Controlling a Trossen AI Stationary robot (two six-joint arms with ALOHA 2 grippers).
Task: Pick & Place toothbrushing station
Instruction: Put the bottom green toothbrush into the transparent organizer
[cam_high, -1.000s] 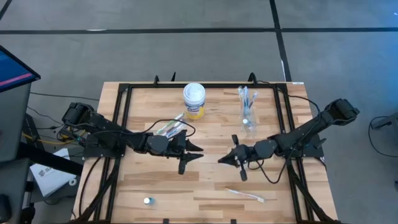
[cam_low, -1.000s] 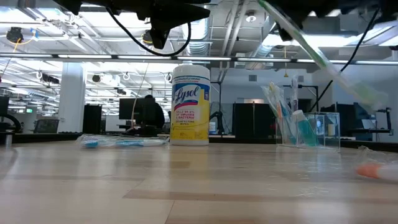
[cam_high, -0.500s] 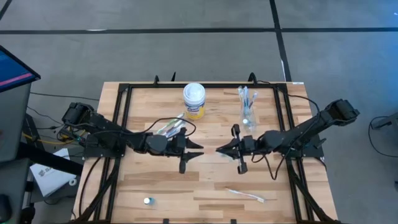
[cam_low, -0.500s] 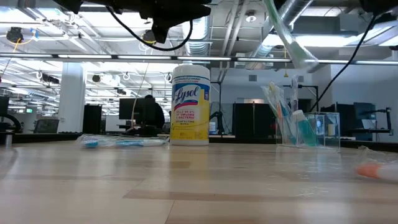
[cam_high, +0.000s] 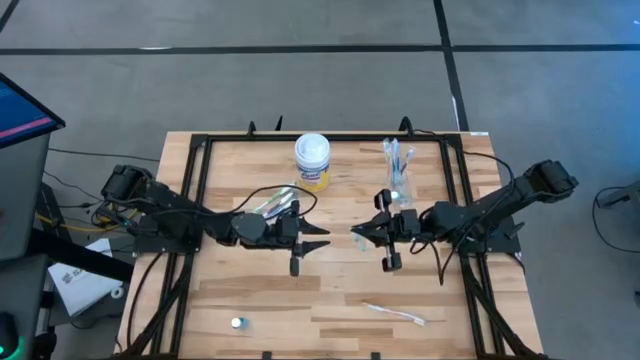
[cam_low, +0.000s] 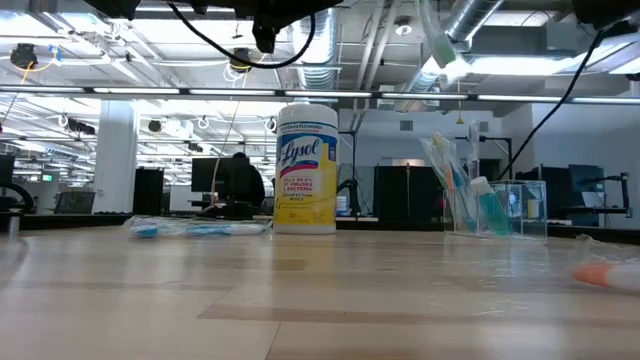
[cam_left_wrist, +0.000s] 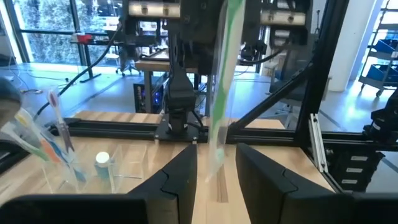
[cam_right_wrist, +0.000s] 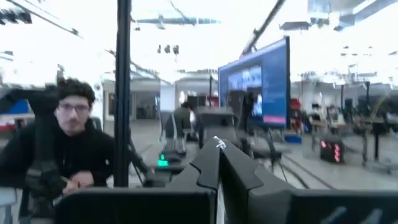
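A green toothbrush in a clear wrapper (cam_left_wrist: 219, 93) hangs almost upright over the middle of the table. My right gripper (cam_high: 358, 238) is shut on it. Only its lower end (cam_low: 440, 45) shows in the low view. My left gripper (cam_high: 318, 238) stands open and level, facing it from the left. The toothbrush's lower end shows between its fingers (cam_left_wrist: 180, 183); I cannot tell whether they touch it. A clear cup (cam_high: 397, 170) with toothbrushes stands at the far right. More wrapped toothbrushes (cam_high: 272, 205) lie flat behind my left gripper. My right gripper pinches the toothbrush near its upper end (cam_left_wrist: 231, 18) between its two shut fingers; a small white tip (cam_right_wrist: 219, 143) pokes out past them. The fingers come from the table's right, tipped a little upward, and lie across the toothbrush. The toothbrush hangs below them, clear of the table.
A white-lidded yellow canister (cam_high: 312, 162) stands at the far middle. A white toothbrush (cam_high: 395, 314) and a small round cap (cam_high: 238, 323) lie near the front edge. A black frame (cam_high: 200, 150) borders the tabletop. A person (cam_right_wrist: 74, 143) sits beyond the table.
My right gripper has risen, tipped its fingers upward and gone a little toward the far edge, still shut on the toothbrush. The toothbrush has swung from a long slant to nearly upright, and its lower end has lifted high above the table.
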